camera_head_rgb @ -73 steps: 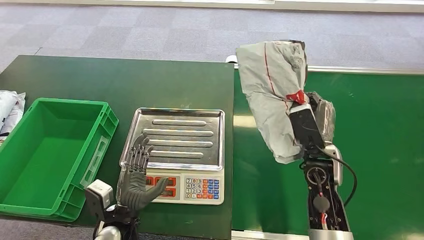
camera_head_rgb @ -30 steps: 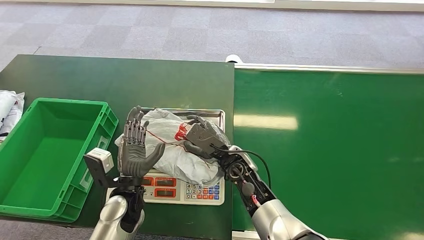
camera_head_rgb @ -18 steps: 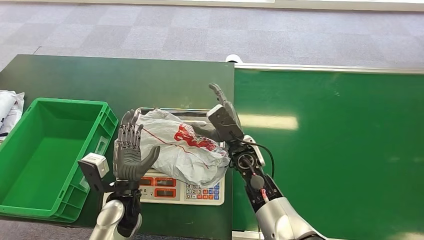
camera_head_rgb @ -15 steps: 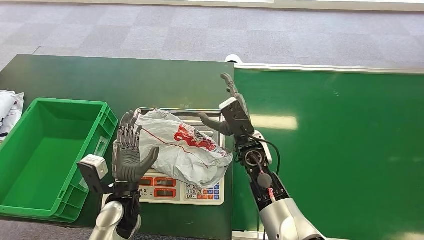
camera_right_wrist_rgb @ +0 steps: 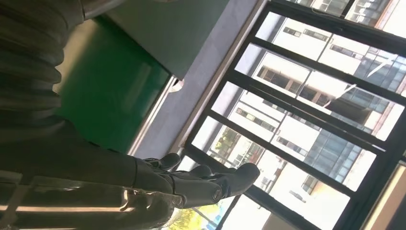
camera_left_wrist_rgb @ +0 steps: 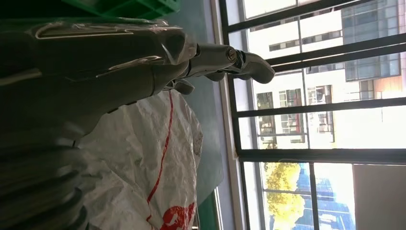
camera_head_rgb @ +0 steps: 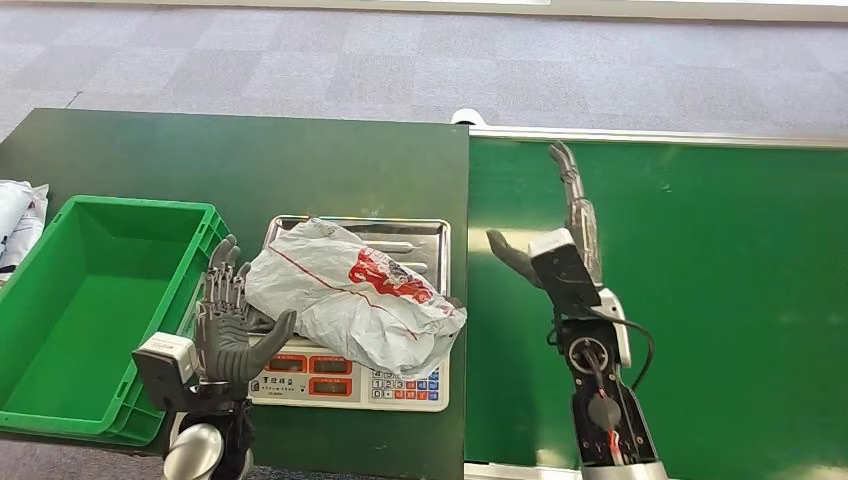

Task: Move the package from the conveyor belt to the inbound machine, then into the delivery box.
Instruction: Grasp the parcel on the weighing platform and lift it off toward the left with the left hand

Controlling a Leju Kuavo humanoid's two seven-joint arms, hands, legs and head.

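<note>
A crumpled grey plastic package with red print lies on the steel pan of the weighing scale, overhanging its front keypad; the left wrist view sees the package close up. My left hand stands upright with spread fingers at the package's left end, right beside it, holding nothing. My right hand is raised over the green conveyor belt, fingers extended and apart, empty, well clear of the package. The green delivery box stands empty to the left of the scale.
The scale sits on a dark green table that meets the conveyor belt at a seam. White bags lie at the table's far left. Grey carpet floor lies beyond. Windows fill the background of both wrist views.
My right hand let go of the package on the scale pan and drew back right over the belt. My left hand shifted slightly left beside the package.
</note>
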